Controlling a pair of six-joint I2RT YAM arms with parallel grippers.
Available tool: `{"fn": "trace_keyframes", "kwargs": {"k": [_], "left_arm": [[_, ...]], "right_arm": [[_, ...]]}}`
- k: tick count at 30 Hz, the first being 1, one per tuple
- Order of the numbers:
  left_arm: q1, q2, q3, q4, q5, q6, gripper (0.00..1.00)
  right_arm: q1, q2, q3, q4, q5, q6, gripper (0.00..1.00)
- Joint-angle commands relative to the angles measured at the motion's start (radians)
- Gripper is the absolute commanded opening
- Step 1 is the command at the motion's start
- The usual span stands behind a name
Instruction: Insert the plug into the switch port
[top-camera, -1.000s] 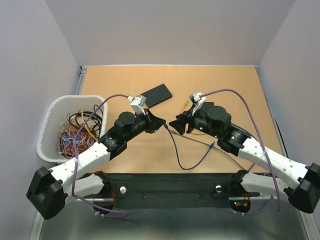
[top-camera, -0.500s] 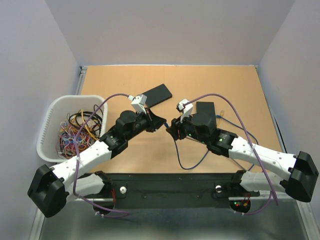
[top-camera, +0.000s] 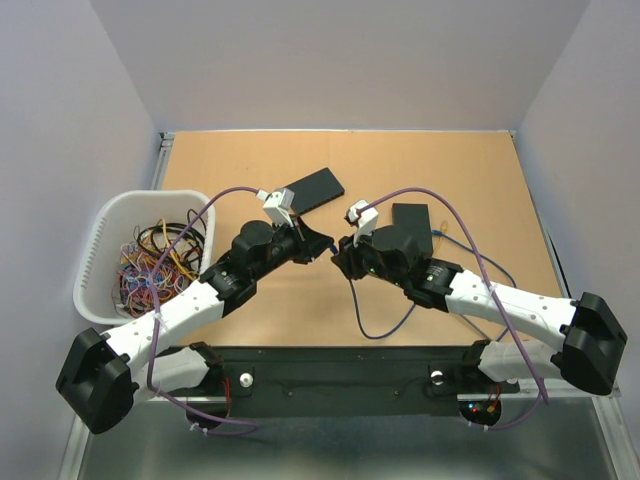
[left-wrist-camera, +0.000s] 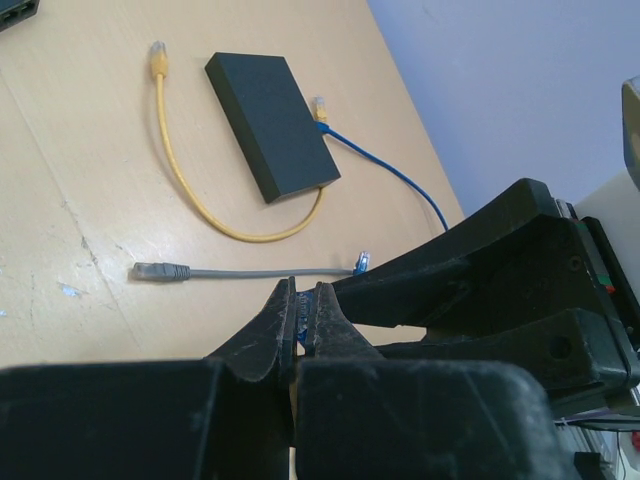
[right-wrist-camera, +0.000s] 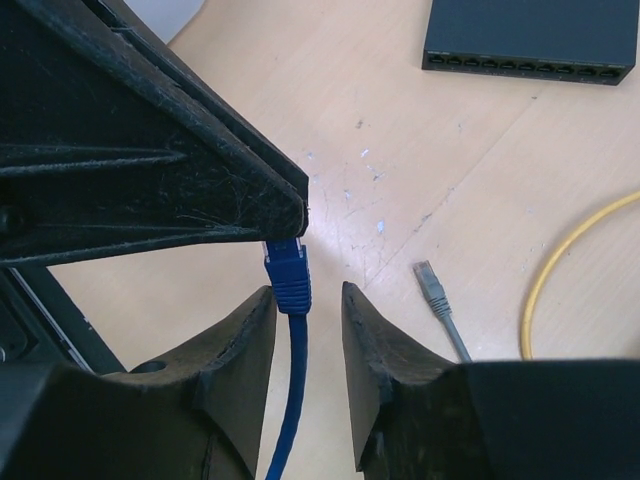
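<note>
My left gripper (left-wrist-camera: 303, 295) is shut on the tip of a blue plug (right-wrist-camera: 288, 270), held above the table. Only a blue sliver of it shows between the fingers in the left wrist view. Its blue cable (top-camera: 372, 325) hangs down and loops over the table. My right gripper (right-wrist-camera: 307, 292) is open. Its jaws stand on either side of the plug's boot, with the left jaw close against it and a gap on the right. The two grippers meet at the table's middle (top-camera: 335, 250). The black switch (right-wrist-camera: 530, 40) lies flat with a row of ports facing me, behind the left arm (top-camera: 312, 188).
A second black box (left-wrist-camera: 272, 125) (top-camera: 412, 225) lies right of the grippers. Around it lie a yellow cable (left-wrist-camera: 175, 160), a grey cable with its plug (left-wrist-camera: 160, 271) and another blue cable (left-wrist-camera: 385, 170). A white basket (top-camera: 105, 225) of tangled cables stands at the left edge.
My right arm has swung left and brought its gripper up to the left gripper. Its jaws have narrowed around the blue plug. The left gripper has stayed shut and still.
</note>
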Motion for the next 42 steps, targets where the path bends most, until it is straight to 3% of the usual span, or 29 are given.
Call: {"fn": "trace_keyframes", "kwargs": {"k": [1,4,8,12,18,22,31,42], "left_arm": [[-0.004,-0.005,0.015,0.056,0.009,0.001,0.0],[-0.004,-0.005,0.012,0.058,0.007,0.001,0.0],[-0.002,-0.003,0.012,0.059,0.007,0.001,0.0],[-0.002,-0.007,0.012,0.058,0.009,0.001,0.0],[-0.004,-0.013,0.009,0.058,0.004,0.003,0.0],[-0.002,-0.013,0.006,0.059,0.001,0.006,0.0],[-0.002,-0.01,0.006,0.051,-0.019,0.012,0.0],[-0.002,-0.01,0.012,0.05,-0.016,0.012,0.0]], "right_arm": [[0.008,-0.008,0.055,0.086,0.025,0.001,0.38],[0.008,-0.017,0.055,0.095,0.03,0.012,0.38],[0.006,-0.021,0.06,0.101,0.027,0.023,0.47],[0.008,-0.027,0.057,0.104,0.033,0.023,0.45],[0.008,-0.026,0.054,0.104,0.039,0.024,0.29],[0.008,-0.034,0.051,0.104,0.038,0.027,0.24],[0.008,-0.052,0.046,0.102,0.029,0.03,0.37],[0.008,-0.024,0.049,0.102,0.013,0.032,0.32]]}}
